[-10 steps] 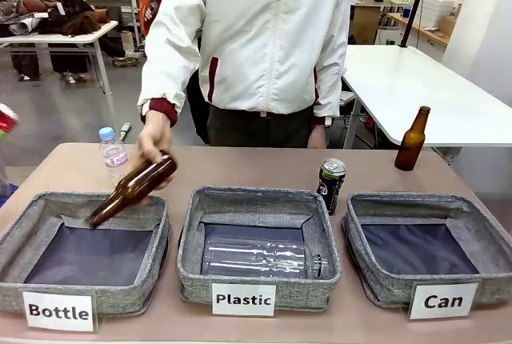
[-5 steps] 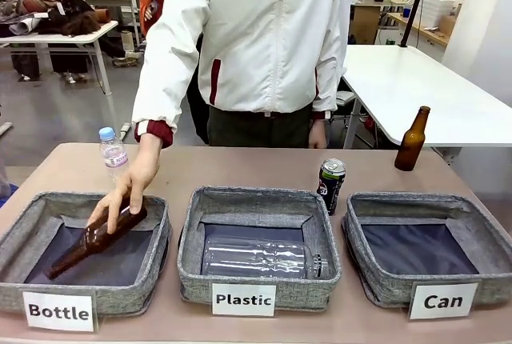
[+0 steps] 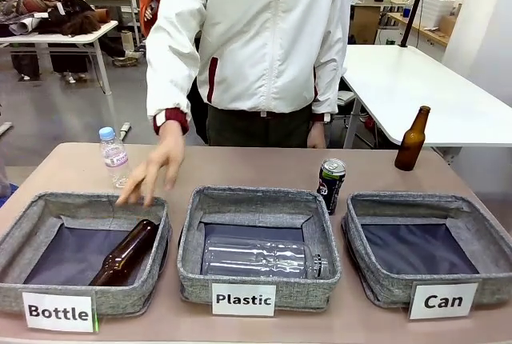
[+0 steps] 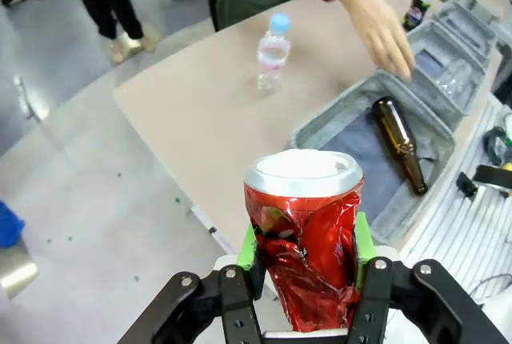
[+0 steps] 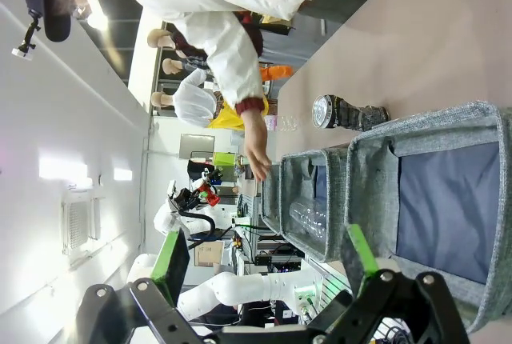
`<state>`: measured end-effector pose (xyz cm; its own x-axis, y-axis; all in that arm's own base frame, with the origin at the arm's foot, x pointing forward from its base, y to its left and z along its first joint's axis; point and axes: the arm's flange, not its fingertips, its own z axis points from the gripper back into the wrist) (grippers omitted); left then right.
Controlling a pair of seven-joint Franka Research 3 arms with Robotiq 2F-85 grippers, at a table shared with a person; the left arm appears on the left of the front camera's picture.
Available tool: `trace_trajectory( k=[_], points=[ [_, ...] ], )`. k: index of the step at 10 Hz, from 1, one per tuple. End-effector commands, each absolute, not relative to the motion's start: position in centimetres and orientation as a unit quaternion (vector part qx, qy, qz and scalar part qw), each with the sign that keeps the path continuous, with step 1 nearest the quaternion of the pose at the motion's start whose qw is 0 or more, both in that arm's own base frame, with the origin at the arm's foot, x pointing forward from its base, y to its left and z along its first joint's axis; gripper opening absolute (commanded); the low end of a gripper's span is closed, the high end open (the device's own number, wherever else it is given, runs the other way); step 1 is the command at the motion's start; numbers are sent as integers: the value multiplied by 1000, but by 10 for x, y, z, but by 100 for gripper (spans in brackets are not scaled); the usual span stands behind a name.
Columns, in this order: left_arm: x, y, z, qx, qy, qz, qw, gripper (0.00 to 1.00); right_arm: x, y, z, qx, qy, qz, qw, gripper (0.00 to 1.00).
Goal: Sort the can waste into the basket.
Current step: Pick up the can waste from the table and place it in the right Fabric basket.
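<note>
Brown table (image 3: 264, 170) holds three grey baskets in a row. On the right sits the Can basket (image 3: 376, 284). The black can (image 3: 330, 185) stands by its far left corner, between it and the Plastic basket (image 3: 192, 232). The left claw (image 4: 306, 244) squeezes the crushed red can (image 4: 304, 208) tight, out past the table's left end. The right claw (image 5: 266, 256) is spread wide, holding nothing, near the Can basket. A person's hand (image 3: 156, 170) hangs over the far edge of the Bottle basket (image 3: 24, 232), where a brown bottle (image 3: 126, 253) lies.
</note>
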<state>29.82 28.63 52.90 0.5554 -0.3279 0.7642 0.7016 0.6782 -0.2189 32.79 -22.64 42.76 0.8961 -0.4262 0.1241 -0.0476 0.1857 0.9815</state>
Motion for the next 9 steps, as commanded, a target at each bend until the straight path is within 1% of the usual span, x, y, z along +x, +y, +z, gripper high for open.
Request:
trace_trajectory(
  k=[1, 2, 3, 4, 6, 7, 8, 9],
  points=[
    [307, 237, 548, -255, -346, -359, 829, 51, 326, -227, 429, 623, -192, -115, 749, 100],
    [318, 187, 557, -236, -326, -375, 835, 51, 326, -227, 429, 623, -192, -115, 749, 100],
    [321, 155, 562, -223, -321, -387, 835, 51, 326, -227, 429, 623, -192, -115, 749, 100],
    [321, 100, 571, -193, -318, -434, 820, 51, 326, -227, 429, 623, -192, -115, 749, 100],
    [319, -4, 586, -177, -311, -519, 777, 51, 326, -227, 429, 623, -192, -115, 749, 100],
    [317, -62, 589, -169, -324, -548, 753, 51, 326, -227, 429, 623, -192, -115, 749, 100],
    [310, -130, 585, -155, -310, -602, 719, 51, 326, -227, 429, 623, -192, -115, 749, 100],
    [299, -187, 577, -121, -310, -656, 677, 51, 326, -227, 429, 623, -192, -115, 749, 100]
  ],
)
